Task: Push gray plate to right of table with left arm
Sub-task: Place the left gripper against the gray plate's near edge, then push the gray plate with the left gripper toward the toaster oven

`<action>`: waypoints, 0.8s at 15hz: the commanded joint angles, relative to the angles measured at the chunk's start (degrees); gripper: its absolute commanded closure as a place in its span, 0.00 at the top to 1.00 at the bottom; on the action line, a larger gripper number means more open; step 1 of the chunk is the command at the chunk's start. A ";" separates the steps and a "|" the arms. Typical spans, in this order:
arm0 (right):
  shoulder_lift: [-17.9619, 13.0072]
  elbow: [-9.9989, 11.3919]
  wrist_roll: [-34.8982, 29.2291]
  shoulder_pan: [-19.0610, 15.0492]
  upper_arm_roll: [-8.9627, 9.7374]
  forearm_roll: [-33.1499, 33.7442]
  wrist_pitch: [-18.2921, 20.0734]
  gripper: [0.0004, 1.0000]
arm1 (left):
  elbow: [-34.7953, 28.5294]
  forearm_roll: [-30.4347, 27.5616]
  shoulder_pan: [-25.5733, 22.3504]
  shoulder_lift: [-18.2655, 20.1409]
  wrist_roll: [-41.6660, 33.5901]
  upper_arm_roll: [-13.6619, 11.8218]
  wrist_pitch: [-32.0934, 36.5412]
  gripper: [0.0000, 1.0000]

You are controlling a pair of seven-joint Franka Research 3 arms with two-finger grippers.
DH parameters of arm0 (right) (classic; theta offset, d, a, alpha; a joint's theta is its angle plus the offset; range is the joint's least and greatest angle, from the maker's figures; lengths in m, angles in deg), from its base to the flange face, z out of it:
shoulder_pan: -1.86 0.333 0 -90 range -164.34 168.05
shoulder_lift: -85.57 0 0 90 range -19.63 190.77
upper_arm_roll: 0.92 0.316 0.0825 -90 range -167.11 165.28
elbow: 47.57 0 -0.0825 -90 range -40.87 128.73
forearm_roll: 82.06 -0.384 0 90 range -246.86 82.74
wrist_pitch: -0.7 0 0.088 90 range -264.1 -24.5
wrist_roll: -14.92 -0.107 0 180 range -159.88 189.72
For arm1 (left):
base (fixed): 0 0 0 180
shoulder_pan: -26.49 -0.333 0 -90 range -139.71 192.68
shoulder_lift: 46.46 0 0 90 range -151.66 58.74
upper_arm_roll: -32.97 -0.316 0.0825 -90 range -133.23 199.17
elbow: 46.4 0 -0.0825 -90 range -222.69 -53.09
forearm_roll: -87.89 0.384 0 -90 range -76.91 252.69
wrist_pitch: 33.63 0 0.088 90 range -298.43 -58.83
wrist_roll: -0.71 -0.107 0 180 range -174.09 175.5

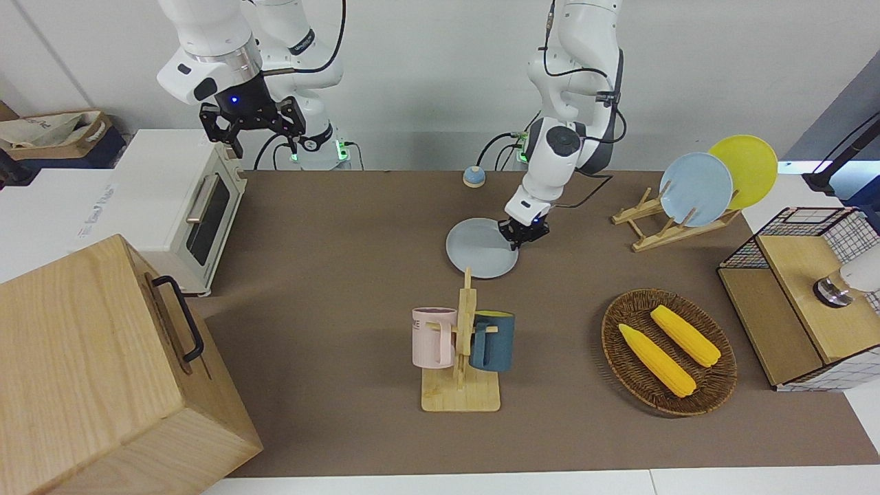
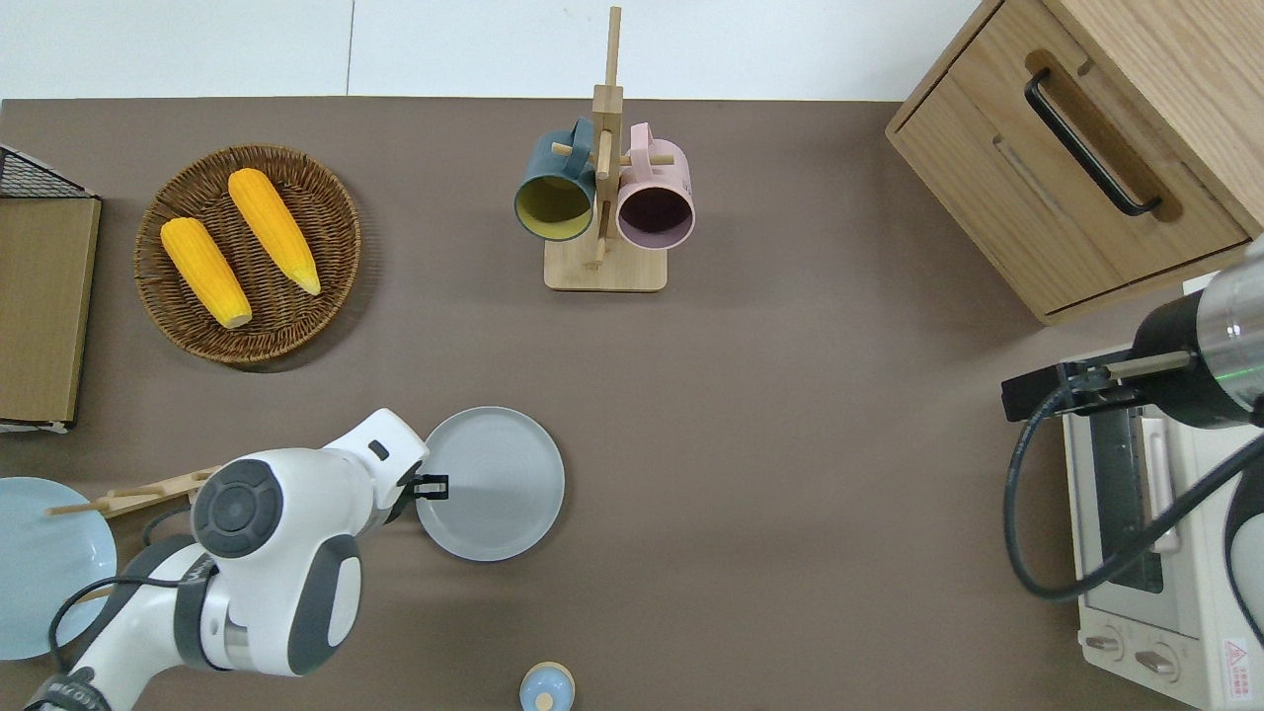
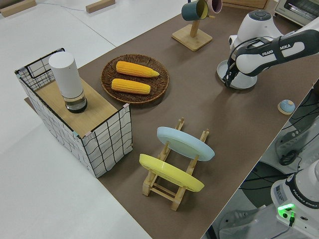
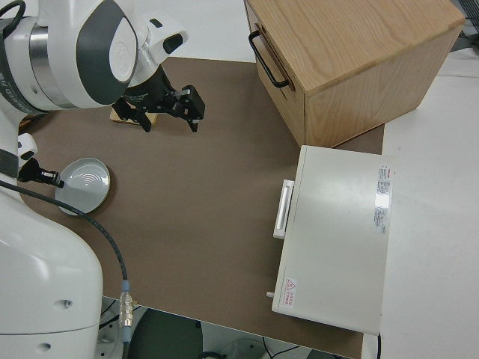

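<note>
Gray plate [image 2: 499, 484], round, shallow, pale gray-blue: flat on the brown mat of the long table [image 2: 790, 444], roughly midway along it, nearer to the robots than the wooden mug rack [image 2: 602, 267]. Touched at the rim on the left arm's side by the small black left gripper [image 2: 434, 484]; clenched. Right gripper [image 1: 252, 122] parked, spread apart. Seemingly mid-push, about half done. Next, probably: stay low against the rim, slide straight toward the right arm's end, stop short of the white toaster oven [image 2: 1136, 553]
</note>
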 commanded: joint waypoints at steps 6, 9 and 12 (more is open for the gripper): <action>-0.43 -0.05 0.15 -0.63 0.32 -0.46 0.69 0.98 | 13.37 -0.83 12.67 -13.55 14.68 0.66 -0.61 0.00; -0.43 -0.05 0.15 -0.63 0.32 -0.46 0.69 0.98 | 16.45 -0.39 14.96 -16.18 17.85 1.19 -0.52 0.00; -0.43 0.03 0.15 -0.63 0.32 -0.46 0.69 0.98 | 19.88 -0.39 17.07 -18.91 20.75 1.28 -0.25 0.00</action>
